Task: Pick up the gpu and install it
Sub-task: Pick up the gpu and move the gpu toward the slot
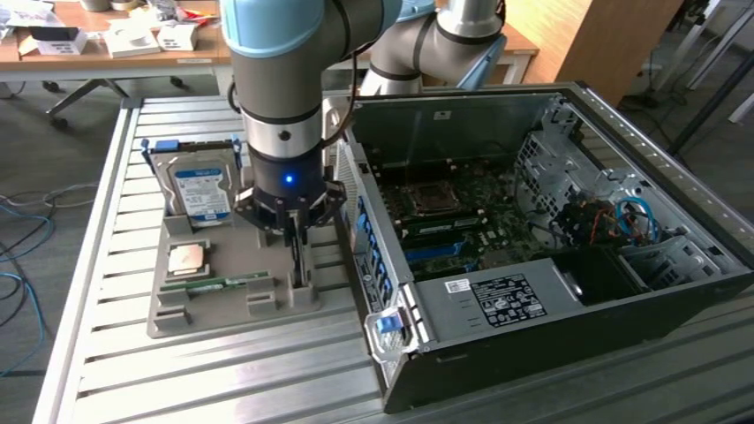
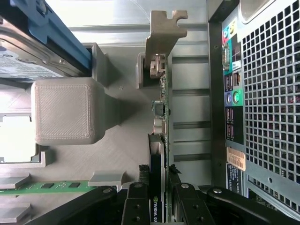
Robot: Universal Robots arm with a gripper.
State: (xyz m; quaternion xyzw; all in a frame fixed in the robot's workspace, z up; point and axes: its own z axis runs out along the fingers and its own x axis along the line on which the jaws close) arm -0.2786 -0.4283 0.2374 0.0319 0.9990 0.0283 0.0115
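Ribbed alu slat table [image 1: 177, 371] | grey 3D-printed tray [image 1: 224, 314], layered texture | gpu [image 2: 161, 117] upright on edge in tray slot, thin green PCB, silver bracket at far end | gripper [image 2: 158, 187] black, jaws pinching card faces | boxy silver HDD [image 1: 200, 190] in tray | open black PC case [image 1: 589, 353] at exterior view's right

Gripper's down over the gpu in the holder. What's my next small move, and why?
Probably a short, straight lift along the card's plane, once the grasp is confirmed. The gripper straddles the gpu, which stands on edge in a slot of the gray holder. The computer case is close beside it, so sideways motion risks binding.
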